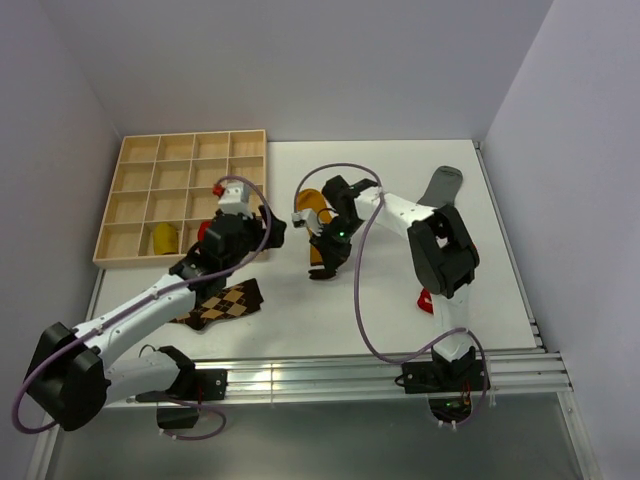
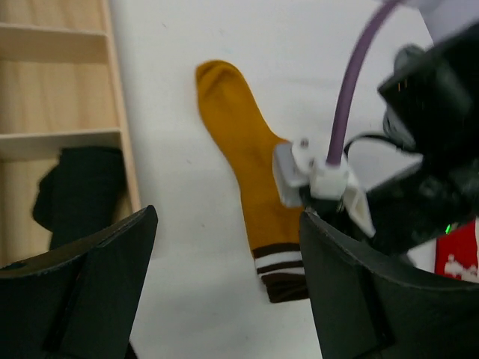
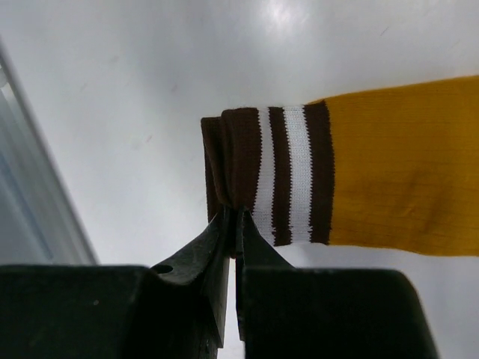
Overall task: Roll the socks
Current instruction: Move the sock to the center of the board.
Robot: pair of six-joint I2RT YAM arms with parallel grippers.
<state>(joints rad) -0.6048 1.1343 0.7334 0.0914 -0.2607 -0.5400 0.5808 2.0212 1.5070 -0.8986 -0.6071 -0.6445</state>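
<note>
Scene: We look down on two robot arms working over a white table (image 1: pixel 290 320), with a wooden tray (image 1: pixel 135 205) at the far left.
Sock in play: The mustard sock (image 1: pixel 314 203) lies flat at mid-table, just right of the tray. It is unrolled, and its striped cuff (image 3: pixel 281 176) is at the end nearer the arm bases.
Right gripper: The right gripper (image 3: pixel 233 221) is closed, its jaws pinching the brown edge of the cuff from the sock's open end.
Left gripper: The left gripper (image 2: pixel 224 284) hangs with its fingers spread wide and nothing between them. It sits above bare table between the tray and the sock.
Key relation: The sock's long axis runs near to far, cuff towards us in the overhead view and toe (image 2: pixel 213 75) away. From the pinching jaws the whole body of the sock stretches ahead, so we judge a roll would travel from cuff to toe along that line.
Nearer arm: The right arm is already on the sock. The left gripper is beside the cuff end, apart from the cloth.
Step, as we judge it: The roll is at its start, with the cuff gripped and no turn made yet.
Elsewhere: An argyle sock (image 1: pixel 225 300) lies under the left arm, a grey sock (image 1: pixel 442 185) at far right, and a red sock (image 1: pixel 425 300) by the right arm. A yellow bundle (image 1: pixel 163 238) sits in one tray compartment.
</note>
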